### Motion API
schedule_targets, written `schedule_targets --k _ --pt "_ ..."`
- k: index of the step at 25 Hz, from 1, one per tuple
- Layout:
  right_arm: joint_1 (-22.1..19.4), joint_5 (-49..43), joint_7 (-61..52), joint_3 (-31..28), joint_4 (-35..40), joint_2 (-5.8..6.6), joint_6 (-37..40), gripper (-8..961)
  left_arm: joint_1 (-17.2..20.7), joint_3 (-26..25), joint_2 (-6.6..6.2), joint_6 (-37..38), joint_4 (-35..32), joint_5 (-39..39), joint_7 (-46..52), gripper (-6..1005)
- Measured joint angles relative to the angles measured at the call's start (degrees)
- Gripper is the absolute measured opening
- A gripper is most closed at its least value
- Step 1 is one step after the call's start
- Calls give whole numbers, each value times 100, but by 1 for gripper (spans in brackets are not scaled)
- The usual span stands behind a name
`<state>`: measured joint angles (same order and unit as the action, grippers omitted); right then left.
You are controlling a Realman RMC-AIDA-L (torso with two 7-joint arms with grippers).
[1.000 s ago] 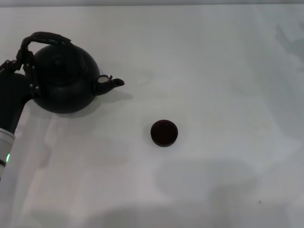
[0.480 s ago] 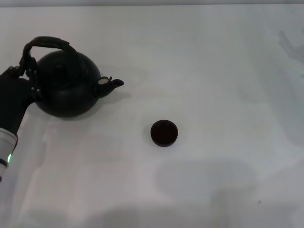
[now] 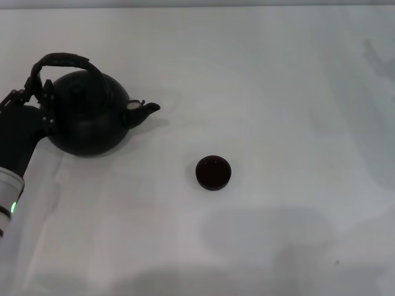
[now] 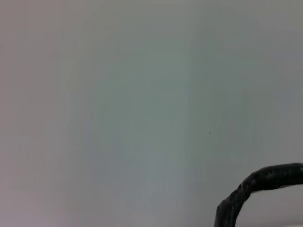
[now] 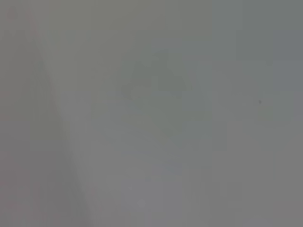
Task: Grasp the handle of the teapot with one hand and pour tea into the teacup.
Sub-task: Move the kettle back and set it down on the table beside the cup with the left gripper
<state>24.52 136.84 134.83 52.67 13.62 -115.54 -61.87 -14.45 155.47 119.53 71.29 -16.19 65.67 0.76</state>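
A big round black teapot [image 3: 86,117] sits on a plain white table [image 3: 278,92]. It has a short bent spout [image 3: 147,108] that points toward the middle of the table. A dark, rough hoop handle [image 3: 62,61] arches over the top of the pot. The pot looks to be standing straight up on the table, with a soft shadow under it.

A small round dark cup [image 3: 213,172] with no handle sits on the same table. It is well apart from the teapot, out past the spout and nearer to the robot. The cup stands upright and nothing touches it.

The left gripper [image 3: 37,98] is at the side of the teapot that faces away from the spout. Its dark body is right against the pot, close to where the hoop handle comes down. Its dark fingers run into the black pot and the dark handle, so I cannot tell if the jaws are apart or closed on the handle. The arm behind it is black, then white, with a little green light on the white part.

In the left wrist view, a curved piece of the rough dark handle [image 4: 255,187] shows over the white table, and none of the gripper's own parts show.

The right wrist view shows only a blurry grey surface with faint shadows.
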Motion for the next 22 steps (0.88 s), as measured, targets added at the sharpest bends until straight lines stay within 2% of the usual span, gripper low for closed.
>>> schedule_targets --k 11,16,22 --pt "0 -2 0 3 31 5 -1 841 88 11 -9 51 -41 -1 65 325" --pt "0 3 0 8 28 5 -1 841 196 45 -13 220 -26 -36 65 567" --pt "22 -6 1 21 -1 -4 7 841 363 62 -19 419 -30 -57 66 774"
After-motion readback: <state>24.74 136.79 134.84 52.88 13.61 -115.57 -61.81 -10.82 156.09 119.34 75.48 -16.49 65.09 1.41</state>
